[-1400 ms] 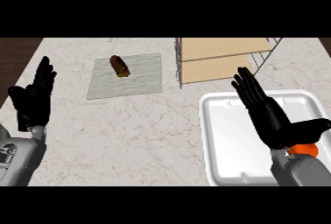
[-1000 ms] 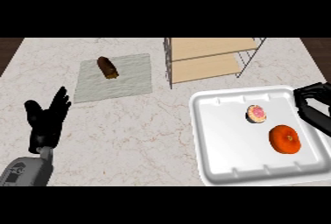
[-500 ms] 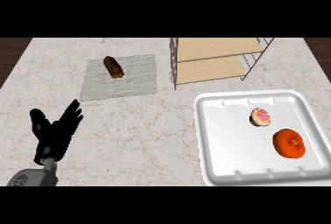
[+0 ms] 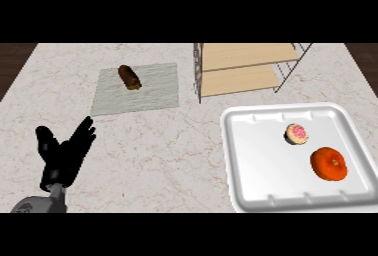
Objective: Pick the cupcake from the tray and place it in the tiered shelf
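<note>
Task not begun. The cupcake (image 4: 297, 133) sits untouched on the tray (image 4: 258, 170) at lower right, beside an orange (image 4: 328, 163). The shelf (image 4: 244, 67), upper centre, holds nothing. Left hand (image 4: 65, 157), lower left, rests with fingers spread. Right hand out of view; pick and placement both remain.

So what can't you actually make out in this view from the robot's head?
- Right hand: out of the frame entirely.
- Left hand: forearm cut off by the lower edge.
- Tiered shelf: its top is cut off at the upper edge.
- Brown item on the grey mat: too small to identify.
</note>
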Robot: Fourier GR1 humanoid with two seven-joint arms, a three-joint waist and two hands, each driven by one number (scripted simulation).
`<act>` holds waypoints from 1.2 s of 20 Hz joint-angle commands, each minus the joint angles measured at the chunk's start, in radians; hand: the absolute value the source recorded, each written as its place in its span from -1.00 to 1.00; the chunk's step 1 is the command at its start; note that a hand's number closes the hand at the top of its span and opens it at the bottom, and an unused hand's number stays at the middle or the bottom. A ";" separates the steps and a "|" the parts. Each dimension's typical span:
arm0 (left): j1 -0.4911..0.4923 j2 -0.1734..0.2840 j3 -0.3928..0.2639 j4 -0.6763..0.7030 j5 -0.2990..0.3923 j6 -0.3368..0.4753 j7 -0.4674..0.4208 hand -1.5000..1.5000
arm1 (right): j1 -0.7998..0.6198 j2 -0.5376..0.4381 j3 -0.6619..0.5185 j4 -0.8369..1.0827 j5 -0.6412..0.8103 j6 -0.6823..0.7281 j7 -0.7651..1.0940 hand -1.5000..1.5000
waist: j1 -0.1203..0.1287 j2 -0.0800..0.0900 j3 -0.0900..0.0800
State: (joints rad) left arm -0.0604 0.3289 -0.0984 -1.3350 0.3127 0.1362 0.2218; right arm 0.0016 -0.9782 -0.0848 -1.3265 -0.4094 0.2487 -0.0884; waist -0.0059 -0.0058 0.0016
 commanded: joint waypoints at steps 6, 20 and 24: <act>0.054 0.012 0.026 0.008 0.009 -0.051 -0.006 0.00 | -0.075 0.010 0.093 -0.268 0.099 -0.184 0.445 -1.00 | 0.012 0.005 -0.003; 0.002 -0.058 0.025 0.056 -0.063 -0.028 -0.012 0.00 | -0.351 0.188 0.313 -0.187 0.374 -0.159 0.822 -1.00 | 0.014 0.008 -0.002; 0.014 -0.046 0.042 -0.043 -0.047 -0.038 0.082 0.00 | -0.359 0.253 0.313 -0.170 0.450 -0.134 0.855 -1.00 | 0.011 0.006 -0.002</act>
State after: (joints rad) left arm -0.0562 0.2969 -0.0604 -1.3601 0.2711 0.1026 0.2695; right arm -0.3451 -0.7845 0.2161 -1.5160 -0.0273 0.0930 0.7336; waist 0.0099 -0.0017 0.0027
